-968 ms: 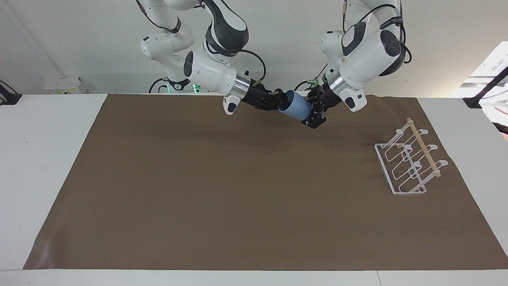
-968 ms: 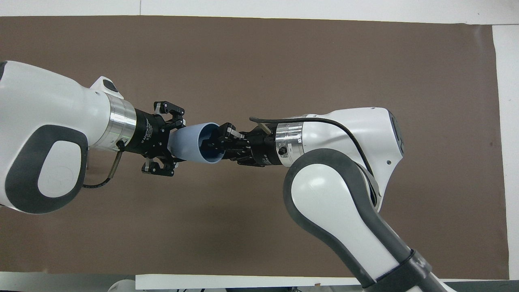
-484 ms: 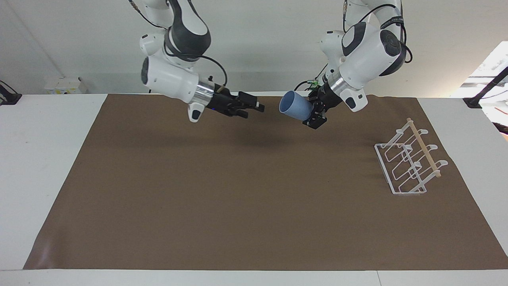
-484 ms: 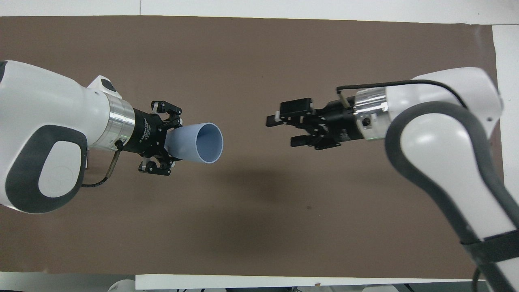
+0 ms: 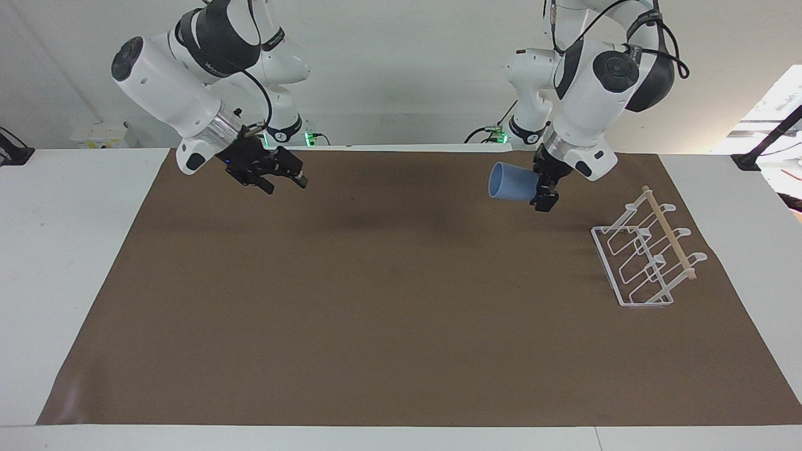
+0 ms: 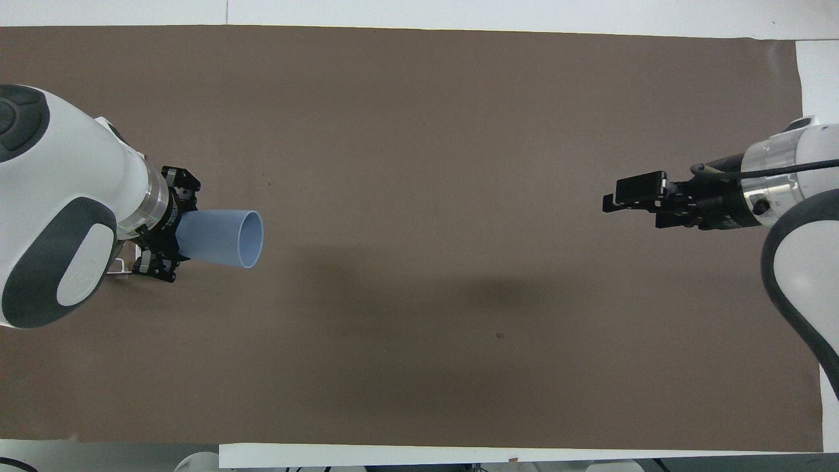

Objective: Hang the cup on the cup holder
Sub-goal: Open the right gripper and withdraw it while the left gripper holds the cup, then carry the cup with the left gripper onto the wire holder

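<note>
Right claw [image 5: 285,175] hangs over the mat [image 5: 388,300] toward the right arm's end, holding nothing, fingers fully spread; that arm waits. Left claw [image 5: 544,188] is up over the mat toward the left arm's end, pinching the blue cup [image 5: 510,183] by its narrow base, cup lying roughly sideways, open mouth pointing toward the table's middle. The cup holder [image 5: 645,257] sits on the mat near the left arm's end, farther from the robots than the held cup, clearly apart from it, wooden rod [image 5: 669,233] on top; only partly visible in the overhead view. Step in hand looks like carrying the cup to the holder: I'd keep the pinch firm, turn the mouth toward a free prong, line it up and slide on slowly; a light rack may well shift if bumped, and a smooth cup could slip. Brown mat covers most of the white table [image 5: 69,250], flat and slightly creased. Plain white wall [image 5: 407,75], cables near the bases.
</note>
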You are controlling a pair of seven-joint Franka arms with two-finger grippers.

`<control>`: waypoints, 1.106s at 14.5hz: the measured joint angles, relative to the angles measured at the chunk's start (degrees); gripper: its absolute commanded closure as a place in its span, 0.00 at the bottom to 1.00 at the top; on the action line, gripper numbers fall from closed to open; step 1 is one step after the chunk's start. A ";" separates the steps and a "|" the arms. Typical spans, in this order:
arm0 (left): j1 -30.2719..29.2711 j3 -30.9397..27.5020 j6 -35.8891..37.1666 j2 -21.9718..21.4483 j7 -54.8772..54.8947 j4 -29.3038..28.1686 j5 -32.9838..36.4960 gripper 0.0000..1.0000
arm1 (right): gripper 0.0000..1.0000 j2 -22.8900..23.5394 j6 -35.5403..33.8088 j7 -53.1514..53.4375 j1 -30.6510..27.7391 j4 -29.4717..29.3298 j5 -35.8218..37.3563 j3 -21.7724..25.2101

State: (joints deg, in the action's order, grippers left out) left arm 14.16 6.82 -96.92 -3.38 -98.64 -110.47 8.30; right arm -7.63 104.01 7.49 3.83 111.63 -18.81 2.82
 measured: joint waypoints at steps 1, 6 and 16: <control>-0.08 0.03 1.04 0.92 -1.25 0.39 6.75 1.00 | 0.01 -0.05 -0.18 -0.90 -1.44 -1.35 3.24 0.00; 2.43 0.40 8.29 6.05 -7.76 0.82 40.17 1.00 | 0.01 -0.13 -10.13 -2.30 -3.53 -12.06 17.39 -0.10; 3.83 0.15 20.25 19.62 -16.55 5.58 69.68 1.00 | 0.01 4.70 -19.45 -9.08 -7.53 -18.97 22.41 0.00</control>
State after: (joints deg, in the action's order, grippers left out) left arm 17.99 6.96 -76.67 16.24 -115.19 -104.89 77.98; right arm -2.93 84.56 -1.59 -3.70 92.66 3.60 2.83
